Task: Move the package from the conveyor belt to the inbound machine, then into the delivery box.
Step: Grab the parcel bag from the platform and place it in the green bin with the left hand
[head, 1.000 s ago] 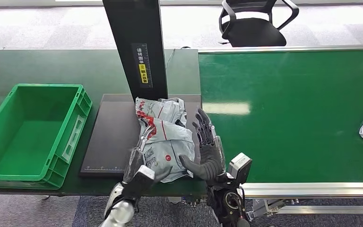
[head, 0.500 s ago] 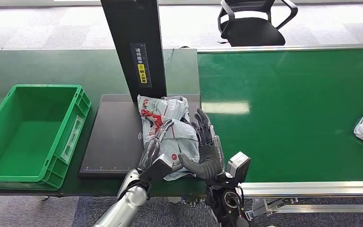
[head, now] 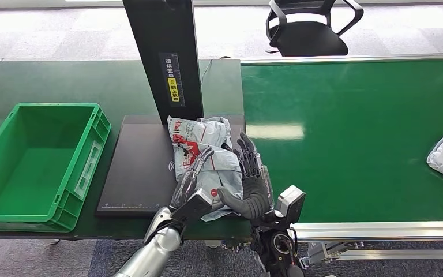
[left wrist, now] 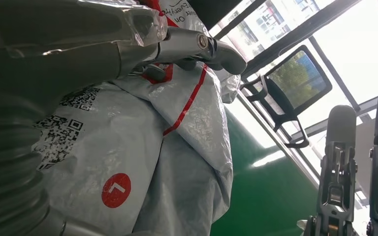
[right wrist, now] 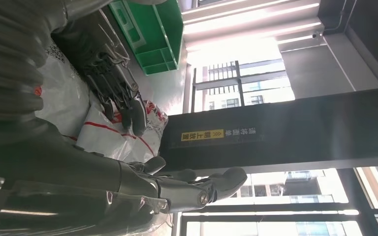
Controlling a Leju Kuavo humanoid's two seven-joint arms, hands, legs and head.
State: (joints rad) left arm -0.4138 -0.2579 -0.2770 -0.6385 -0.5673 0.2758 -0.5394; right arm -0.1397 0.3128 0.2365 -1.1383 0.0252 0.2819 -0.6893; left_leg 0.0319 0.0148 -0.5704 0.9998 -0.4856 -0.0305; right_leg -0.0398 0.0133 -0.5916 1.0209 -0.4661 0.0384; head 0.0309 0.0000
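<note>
Left hand (head: pixel 191 183) on package (head: pixel 205 164), right hand (head: pixel 252 183) alongside, grip unclear, pkg underside hidden

Crinkled glossy plastic package (head: pixel 207 167) on a matt black scanner plate (head: pixel 138 173).

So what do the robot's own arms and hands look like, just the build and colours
The left arm is silver metal, the right mostly black. The left hand has slim dark grey and silver fingers on a boxy grey wrist. The right hand has dark segmented fingers, a thick grey thumb and a grey ribbed cover behind it. A silver box sits at the right wrist, above a black round joint with thin wiring. No markings that I can read.
</note>
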